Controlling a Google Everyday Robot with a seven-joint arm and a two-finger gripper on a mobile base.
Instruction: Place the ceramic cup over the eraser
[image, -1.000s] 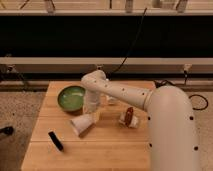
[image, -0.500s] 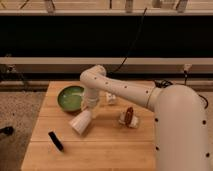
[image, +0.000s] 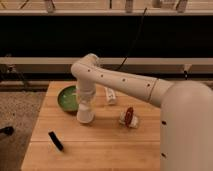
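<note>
Clearly the gripper in the centre-left of the frame clasps the white cup, which hangs near the green bowl, well apart from the black eraser at lower left, so lowering it here would not cover the eraser.

white ceramic cup | white jaws at cup | green bowl | black eraser
</note>
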